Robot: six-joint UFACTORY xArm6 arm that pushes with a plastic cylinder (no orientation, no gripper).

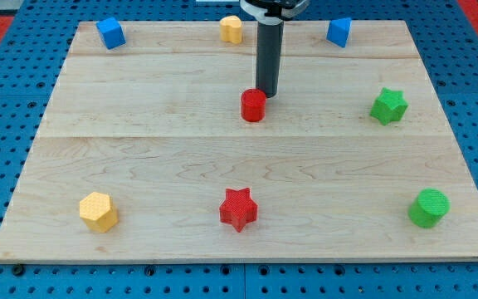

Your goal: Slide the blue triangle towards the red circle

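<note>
The blue triangle (338, 31) sits near the view's top right on the wooden board (139, 158). The red circle (254, 105) stands near the middle of the board's upper half. My tip (268, 94) is just above and to the right of the red circle, touching or almost touching it, and well to the left of and below the blue triangle. The rod rises straight up from the tip toward the view's top.
A blue cube (110, 33) is at top left, a yellow block (231, 28) at top centre behind the rod. A green star (388, 106) is at right, a green circle (429, 208) bottom right, a red star (238, 208) bottom centre, a yellow hexagon (99, 211) bottom left.
</note>
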